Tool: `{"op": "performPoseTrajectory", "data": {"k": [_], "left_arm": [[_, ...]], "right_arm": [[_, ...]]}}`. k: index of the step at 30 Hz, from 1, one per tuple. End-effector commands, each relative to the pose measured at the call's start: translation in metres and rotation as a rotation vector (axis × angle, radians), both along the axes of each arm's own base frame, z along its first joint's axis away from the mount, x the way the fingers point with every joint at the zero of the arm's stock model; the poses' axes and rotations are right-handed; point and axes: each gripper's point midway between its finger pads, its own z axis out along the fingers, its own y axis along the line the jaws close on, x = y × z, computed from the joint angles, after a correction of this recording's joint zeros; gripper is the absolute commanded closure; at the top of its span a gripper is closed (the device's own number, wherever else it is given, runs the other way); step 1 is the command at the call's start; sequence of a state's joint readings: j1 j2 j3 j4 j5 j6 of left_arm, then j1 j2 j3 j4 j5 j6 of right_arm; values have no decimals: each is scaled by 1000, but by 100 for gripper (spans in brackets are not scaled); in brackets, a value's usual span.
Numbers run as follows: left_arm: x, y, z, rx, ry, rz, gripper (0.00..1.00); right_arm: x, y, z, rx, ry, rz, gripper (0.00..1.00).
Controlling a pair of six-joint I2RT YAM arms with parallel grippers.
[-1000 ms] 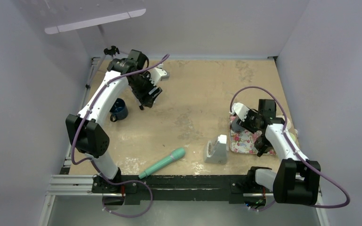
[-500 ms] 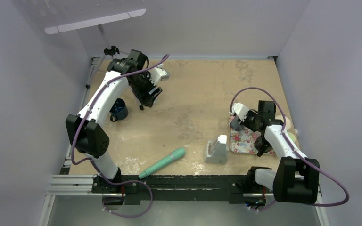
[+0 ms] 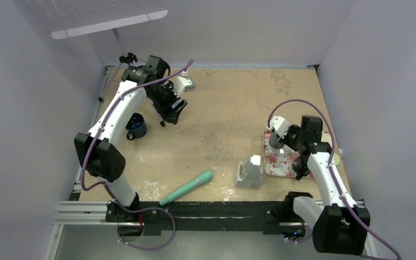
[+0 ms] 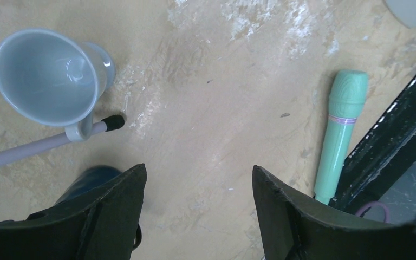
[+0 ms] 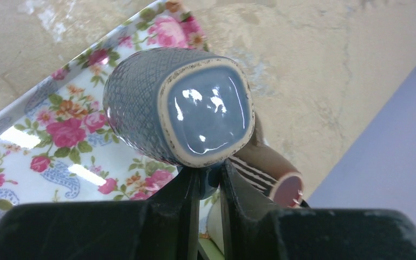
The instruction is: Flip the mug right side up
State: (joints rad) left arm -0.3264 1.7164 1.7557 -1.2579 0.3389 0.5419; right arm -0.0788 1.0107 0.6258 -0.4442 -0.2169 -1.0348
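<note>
The mug [image 5: 195, 103] sits over the far corner of the tray [image 5: 43, 141], at the right of the table [image 3: 222, 108]. In the right wrist view its glazed base faces the camera, so its mouth is hidden, and whether it rests on the tray or hangs clear of it cannot be told. The right gripper [image 5: 209, 173] has its fingers almost together just under the base, pinching a dark bit of the mug. That bit may be the handle, but it is too covered to say. From above, the mug is only a small grey shape half under the wrist.

Behind the mug a brown striped cylinder [image 5: 273, 179] with a pink end pokes out, its far part cut off by the fingers.

A grey block [image 3: 248, 173] stands just left of the tray. A teal stick [image 3: 187, 187] lies near the front rail.

The left gripper [image 4: 197, 170] hangs at the far left with its fingers spread wide, nothing between them. Its left finger covers most of a blue mug [image 4: 95, 177]. A pale cup [image 4: 43, 76] lies on its side there against a grey rod [image 4: 38, 147]. The left arm hides the cup from above.
</note>
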Motion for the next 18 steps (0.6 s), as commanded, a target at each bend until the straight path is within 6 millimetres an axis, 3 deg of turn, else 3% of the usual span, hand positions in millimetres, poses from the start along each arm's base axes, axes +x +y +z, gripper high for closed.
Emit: {"op": "performPoseTrajectory", "data": {"k": [1,6,10,12,15,18], "left_arm": [[-7,-20,42,-147,-28,-31,24],[-16,-41,64,-280,16,-26,23],[-31,-66,93,-472,114,-10,22],[-36,-81,115,-604,168,-6,19],[-43,-100,150,-797,279,15,4],[-42,-115,176,-953,404,30,0]], "right_arm": [[31,-3,81,44,-225,-76,100],[46,2,134,131,-350,-117,100],[59,16,193,291,-463,-146,100],[63,27,225,453,-495,-189,100],[66,49,273,668,-535,-203,100],[58,89,316,907,-568,-163,100]]}}
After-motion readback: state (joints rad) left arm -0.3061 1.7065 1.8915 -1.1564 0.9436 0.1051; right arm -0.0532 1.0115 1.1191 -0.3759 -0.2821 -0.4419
